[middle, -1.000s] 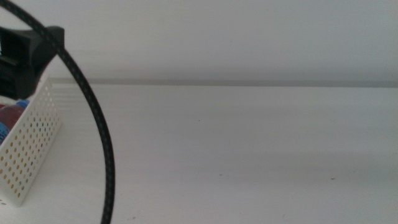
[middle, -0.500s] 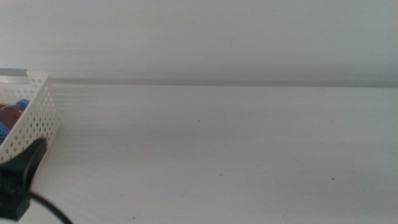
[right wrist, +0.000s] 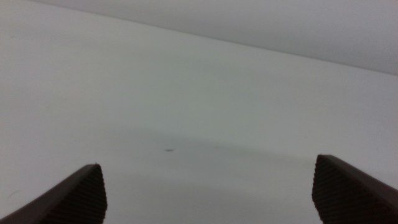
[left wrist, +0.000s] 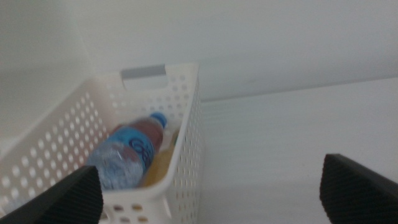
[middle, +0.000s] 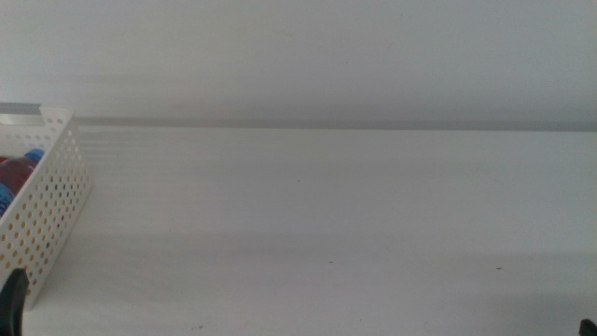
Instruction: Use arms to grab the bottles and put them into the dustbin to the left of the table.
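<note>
The white perforated dustbin (middle: 47,215) stands at the table's (middle: 326,205) left end. In the left wrist view the dustbin (left wrist: 186,143) holds the clear water bottle (left wrist: 124,155) with its blue cap, lying on its side. A red can (left wrist: 148,129) and a patch of the yellow bottle (left wrist: 159,168) show beside and under it. My left gripper (left wrist: 211,199) is open and empty, back from the dustbin's near end. Only a dark tip of it shows in the middle view, at the bottom-left corner (middle: 11,299). My right gripper (right wrist: 208,193) is open over bare tabletop.
A grey handle (left wrist: 143,72) sits on the dustbin's far wall. A pale wall rises behind the table's back edge (middle: 326,124). A few tiny dark specks (middle: 329,261) mark the tabletop.
The left arm and its black cable have pulled back from over the dustbin, down and out through the bottom-left corner of the middle view. The dustbin has not moved.
</note>
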